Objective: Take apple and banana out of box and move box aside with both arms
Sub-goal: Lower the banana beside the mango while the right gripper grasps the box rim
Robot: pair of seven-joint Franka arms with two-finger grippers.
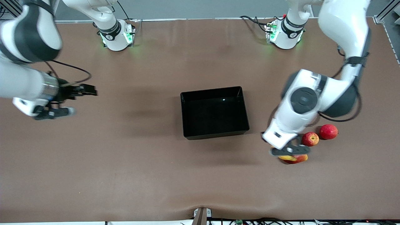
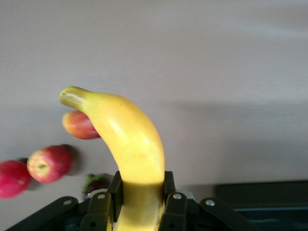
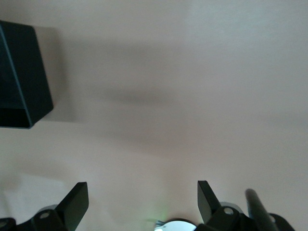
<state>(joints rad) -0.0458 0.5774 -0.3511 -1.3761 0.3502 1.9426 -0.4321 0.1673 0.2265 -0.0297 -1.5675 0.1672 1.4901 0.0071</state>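
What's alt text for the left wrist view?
The left end effector is shut on a banana held above the table. Under it lie an apple and two other red fruits; the box edge shows nearby.

High front camera facing the robots over the table [image 1: 125,175]; close downward wrist cameras sharing the box [image 1: 215,112].

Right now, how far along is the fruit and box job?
Done: the box is empty and the apple lies on the table toward the left arm's end. In hand: the left gripper is shut on the banana, over the table there. Left: set it down, then move the box; the right gripper waits open.
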